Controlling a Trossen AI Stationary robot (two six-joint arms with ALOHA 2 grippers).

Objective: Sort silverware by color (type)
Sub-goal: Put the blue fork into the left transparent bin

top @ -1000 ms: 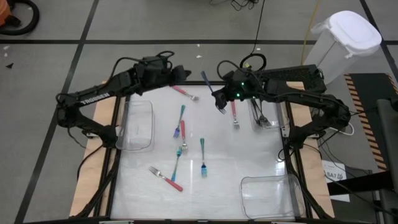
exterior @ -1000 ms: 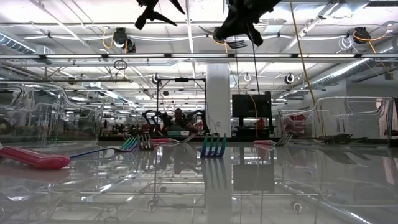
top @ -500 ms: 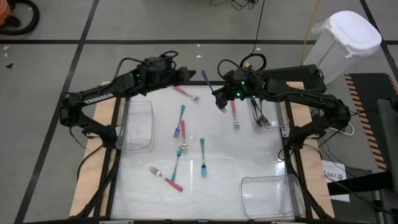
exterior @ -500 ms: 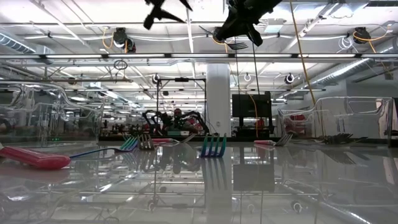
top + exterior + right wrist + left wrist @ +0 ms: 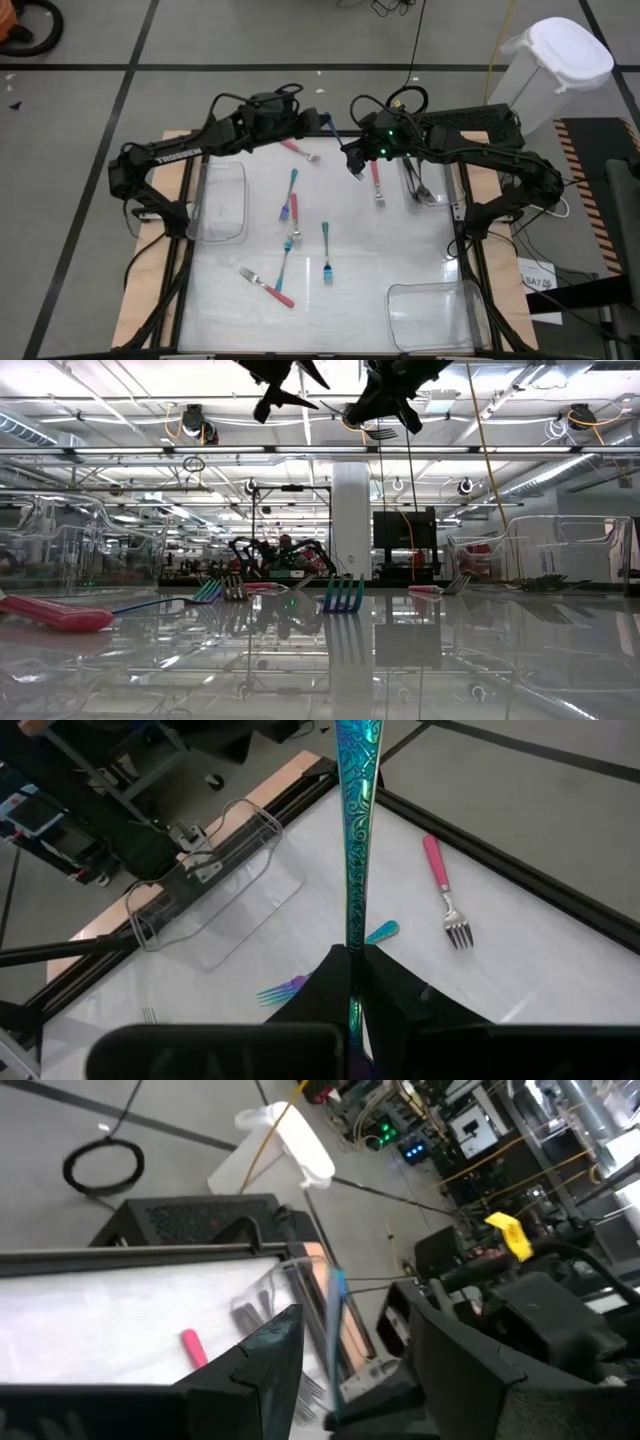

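1. Nearest the front edge of the desk point(image 5: 400, 250) stood an empty clear bin point(image 5: 432, 312) at the right corner, and left of it lay a pink fork point(image 5: 268, 286).
2. Mid-desk lay a teal fork point(image 5: 326, 252) with its tines toward the front, another teal one point(image 5: 287, 258) just left of it, and a pink and teal pair point(image 5: 291, 196) farther back, their handles close together.
3. A second clear bin point(image 5: 222, 200) stood at the left edge, level with that pair.
4. Toward the back, a pink fork point(image 5: 377, 184) lay under the right arm, and another pink one point(image 5: 298, 150) lay near the back edge.
5. A bin at the right edge point(image 5: 424, 186) held dark forks.
6. The right gripper point(image 5: 354, 165) hung well above the desk at the back centre, its fingers point(image 5: 395, 990) clamped shut on the held fork point(image 5: 354, 840), an iridescent teal one.
7. The handle of that fork rose straight out between the fingers, pointing away from the wrist toward the back left; in the low view its tines point(image 5: 378, 431) stuck out on the other side of the gripper.
8. The left gripper point(image 5: 318, 121) hovered high at the back, just beyond the tip of the held fork, with its fingers point(image 5: 268, 1355) parted and empty.
9. In the left wrist view the handle showed in the gap between those fingers, touching neither.
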